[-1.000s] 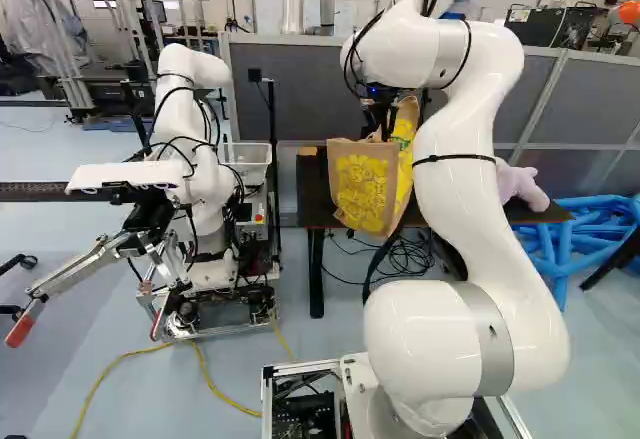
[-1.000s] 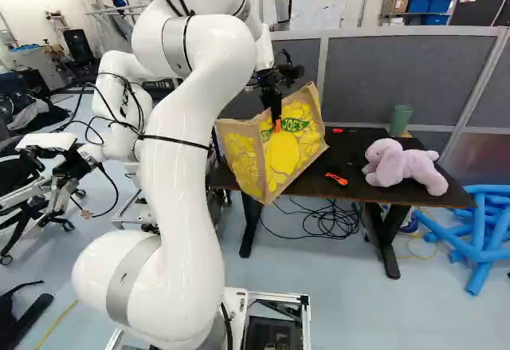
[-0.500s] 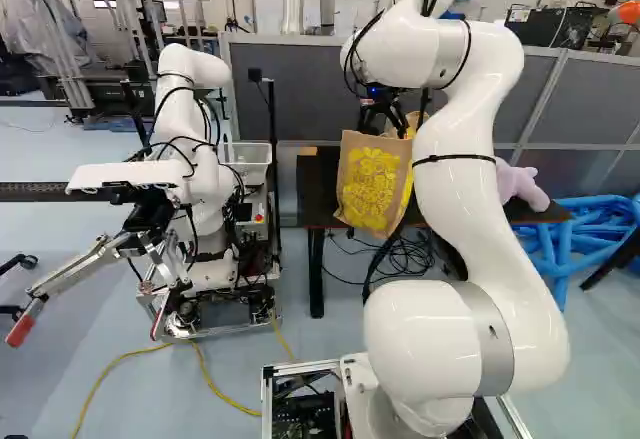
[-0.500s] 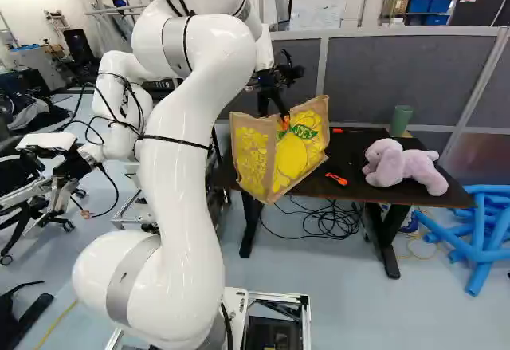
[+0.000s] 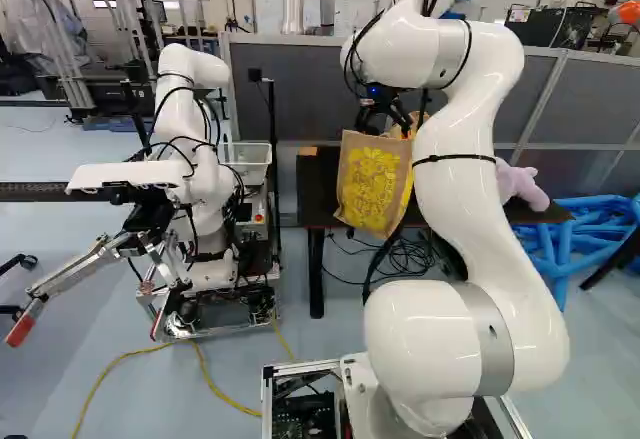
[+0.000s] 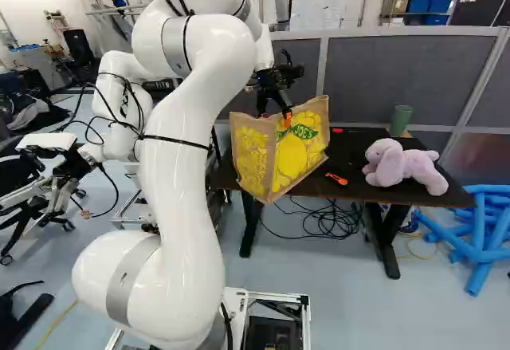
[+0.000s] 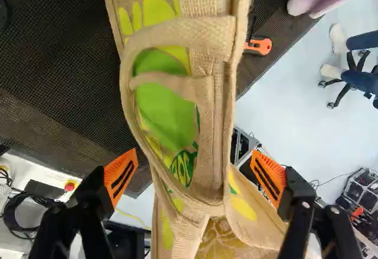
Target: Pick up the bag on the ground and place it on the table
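The bag (image 6: 291, 155) stands, leaning slightly, at the bench's (image 6: 362, 152) near edge, around the centre of the right base view; I can't tell how much of its base is supported. If too little is, it could tip over that edge. Its handle loops (image 7: 174, 33) lie ahead of the hand (image 7: 195, 176), so a finger could hook one on the way out and drag the bag along. A straight, slow retreat seems wise. The hand is spread wide, gripping nothing, its orange pads (image 7: 120, 179) either side of the bag. It points downward at the upper middle of that frame, below the bent arm (image 6: 191, 127). Further right sits a plush rabbit (image 6: 405, 167).
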{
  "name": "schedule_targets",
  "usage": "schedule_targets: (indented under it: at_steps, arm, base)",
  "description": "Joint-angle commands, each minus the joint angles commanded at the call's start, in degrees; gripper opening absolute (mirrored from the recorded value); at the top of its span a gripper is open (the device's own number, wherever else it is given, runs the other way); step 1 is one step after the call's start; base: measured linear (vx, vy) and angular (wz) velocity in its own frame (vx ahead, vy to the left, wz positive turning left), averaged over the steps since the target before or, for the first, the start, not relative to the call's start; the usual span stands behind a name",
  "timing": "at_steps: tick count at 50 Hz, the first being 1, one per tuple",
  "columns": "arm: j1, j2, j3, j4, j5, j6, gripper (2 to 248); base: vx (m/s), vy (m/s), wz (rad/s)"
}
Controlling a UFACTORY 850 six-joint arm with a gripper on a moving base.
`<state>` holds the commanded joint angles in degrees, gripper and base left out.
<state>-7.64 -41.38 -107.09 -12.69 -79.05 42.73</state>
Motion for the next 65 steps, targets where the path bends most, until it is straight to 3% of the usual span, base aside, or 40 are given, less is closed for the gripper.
schedule_targets:
  at_steps: [32,55,65]
  arm:
    - [0.0,4.9,0.7,0.0,-0.3,0.0,247]
    - [-0.1,8.5,1.1,0.0,-4.1,0.0,247]
    - [-0.1,10.1,1.1,0.3,-2.3,0.0,247]
  base:
    - [0.000,0.000,0.000]
    - [0.000,0.000,0.000]
    - [0.000,0.000,0.000]
